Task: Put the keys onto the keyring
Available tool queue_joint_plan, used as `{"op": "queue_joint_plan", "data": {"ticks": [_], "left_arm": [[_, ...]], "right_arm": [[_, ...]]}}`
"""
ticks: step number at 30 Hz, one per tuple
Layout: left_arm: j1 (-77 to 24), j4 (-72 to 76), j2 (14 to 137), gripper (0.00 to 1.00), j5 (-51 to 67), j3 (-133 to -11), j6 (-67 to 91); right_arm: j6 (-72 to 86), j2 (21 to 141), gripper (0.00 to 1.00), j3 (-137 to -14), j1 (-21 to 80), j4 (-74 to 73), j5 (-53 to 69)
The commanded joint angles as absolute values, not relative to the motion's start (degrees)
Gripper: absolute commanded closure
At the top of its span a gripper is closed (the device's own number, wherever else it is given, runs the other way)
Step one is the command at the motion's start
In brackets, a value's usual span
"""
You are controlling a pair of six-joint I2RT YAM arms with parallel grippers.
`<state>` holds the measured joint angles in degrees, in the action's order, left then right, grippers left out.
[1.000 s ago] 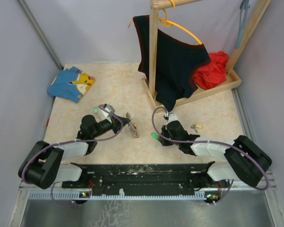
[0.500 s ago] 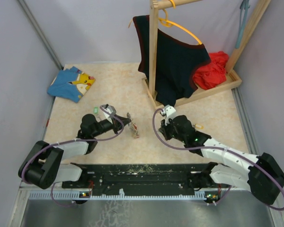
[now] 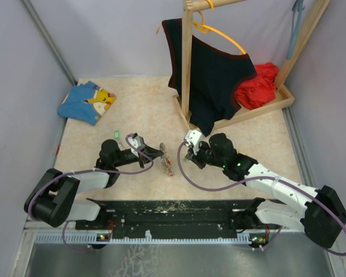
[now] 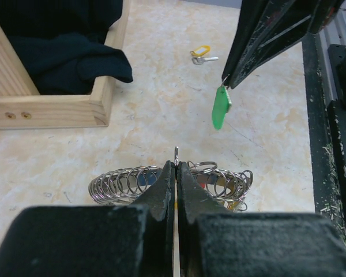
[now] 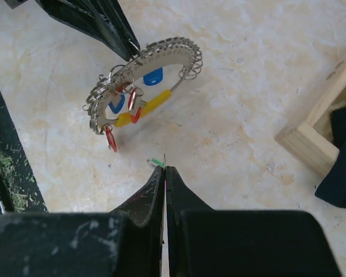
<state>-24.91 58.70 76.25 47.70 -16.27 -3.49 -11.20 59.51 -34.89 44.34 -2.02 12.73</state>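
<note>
left claw [image 4: 176, 165] clamped shut on one ring of keyring [image 4: 124, 184], keyring at lower middle of left wrist frame, right claw [image 5: 164, 168] closed, pinching green-tagged key [image 4: 220, 109] near keyring, yellow-tagged key [image 4: 200, 53] flat on table [image 4: 161, 104], upper middle, well apart

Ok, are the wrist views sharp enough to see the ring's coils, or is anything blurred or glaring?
Left wrist: the keyring coils and the green-tagged key are crisp; only the left gripper, close to the lens, is soft. Right wrist: the keyring is sharp, the right gripper blurred up close. Top external: even light, no glare, but the keyring is too small to resolve.
</note>
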Motion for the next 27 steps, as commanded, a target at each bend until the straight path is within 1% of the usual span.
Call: {"op": "queue_joint_plan", "data": {"ticks": [1, 9, 14, 20, 27], "left_arm": [[-25.2, 62.8, 75.9, 1.00, 53.8, -16.4, -6.6], [-25.3, 63.0, 75.4, 1.00, 57.3, -16.2, -7.9], [-25.4, 64.2, 75.7, 1.00, 58.7, -16.1, -7.5], [-26.4, 64.3, 75.9, 1.00, 59.1, -16.1, -8.6], [-27.4, 62.9, 76.3, 1.00, 59.2, -16.7, -10.3]], "right_arm": [[-18.3, 60.4, 1.00, -38.5, 44.2, 1.7, 20.2], [-25.1, 63.2, 1.00, -40.4, 46.2, 3.0, 21.9], [-28.2, 66.6, 1.00, -42.1, 48.8, 2.7, 20.7], [-28.4, 68.3, 1.00, -42.7, 49.2, 5.3, 21.7], [-28.9, 69.8, 1.00, -44.2, 49.7, 4.5, 21.9]]}}
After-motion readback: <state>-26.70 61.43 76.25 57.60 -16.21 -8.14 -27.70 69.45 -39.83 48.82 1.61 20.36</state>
